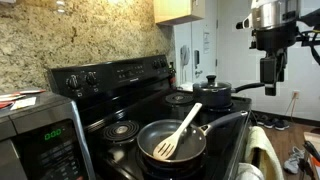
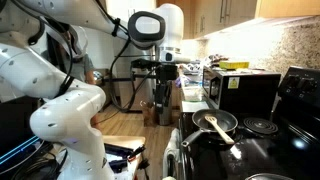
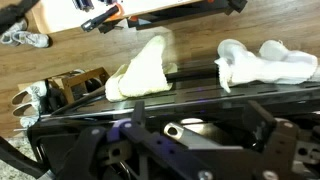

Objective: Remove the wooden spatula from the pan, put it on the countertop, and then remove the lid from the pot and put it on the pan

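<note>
The wooden spatula [image 1: 181,130], pale with a slotted blade, lies blade-down in the pan [image 1: 148,138] at lower centre. The gripper [image 1: 270,82] hangs upper right, jaws spread wide, holding nothing.

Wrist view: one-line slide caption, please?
Gripper hovers open over the stove's front edge, where two pale cloths hang, shoes on the floor beyond.

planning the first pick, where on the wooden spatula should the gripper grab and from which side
Take the wooden spatula by the upper end of its handle, which slants up past the rim of the pan. Its blade lies down inside the pan, harder to reach. Probably best to come down from above with the open gripper, jaws across the handle.
</note>
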You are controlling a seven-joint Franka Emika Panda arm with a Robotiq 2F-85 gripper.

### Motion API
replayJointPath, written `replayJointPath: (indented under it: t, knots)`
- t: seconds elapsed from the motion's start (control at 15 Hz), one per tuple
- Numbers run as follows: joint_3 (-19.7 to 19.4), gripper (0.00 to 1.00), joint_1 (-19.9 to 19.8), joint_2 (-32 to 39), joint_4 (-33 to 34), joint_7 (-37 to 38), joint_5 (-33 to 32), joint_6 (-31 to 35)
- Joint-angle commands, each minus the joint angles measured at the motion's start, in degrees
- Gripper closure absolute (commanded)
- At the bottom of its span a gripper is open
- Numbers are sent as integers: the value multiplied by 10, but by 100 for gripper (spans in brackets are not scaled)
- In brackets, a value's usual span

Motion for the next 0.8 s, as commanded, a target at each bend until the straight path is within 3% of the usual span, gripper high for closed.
replayJointPath:
  t: [0.0, 0.33, 0.73]
  knots:
    - [-4, 0, 5, 1, 1, 3, -3, -1]
    - [-87, 0, 4, 51, 44, -164, -61, 89]
    - [-179, 0, 35, 158, 132, -373, -32, 158]
